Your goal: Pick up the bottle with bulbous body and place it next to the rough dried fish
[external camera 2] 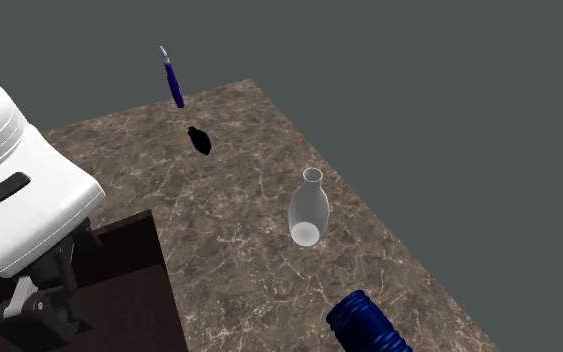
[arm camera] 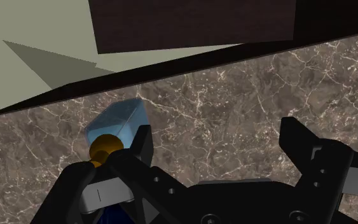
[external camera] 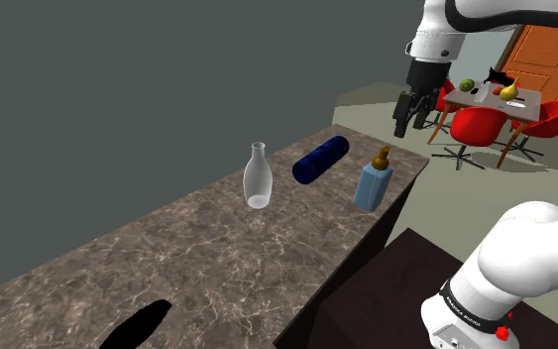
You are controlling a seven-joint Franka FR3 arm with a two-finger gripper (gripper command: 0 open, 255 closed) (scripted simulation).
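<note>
So the gripper (external camera: 405, 124) hung in the air over the far corner of the counter (external camera: 167, 258), tilted, with its two black fingers (arm camera: 139, 143) spread wide apart and nothing between them. It had hold of nothing.

The bulbous bottle (external camera: 257, 176) was well apart from the hand, standing upright out on the stone, down and toward the shoulder view's left of it. Two other things sat between them: a dark blue ribbed cylinder (external camera: 321, 159) lying on its side, and a pale blue bottle (external camera: 374, 181) standing near the counter's edge, almost under the hand. In the wrist view that pale blue bottle (arm camera: 120, 124) showed just beside one finger, a boxy, see-through blue body with a rounded golden-brown top.

The bulbous bottle (external camera 2: 308, 210) looked like clear, slightly milky glass: round fat lower body, narrowing to a slim neck with a small flared lip, and smooth all over.

The fish (external camera: 138, 325) was at the other end of the counter, far from both the bottle and the hand. It was drawn flat black, so I honestly couldn't tell its texture; it was just a longish, lumpy outline (external camera 2: 200, 140). In the second exterior view a thin purple thing with a pale tip (external camera 2: 174, 82) lay past it near the counter's end.

The counter top was brown marble with fine white veins, polished-looking, on a dark cabinet base.
</note>
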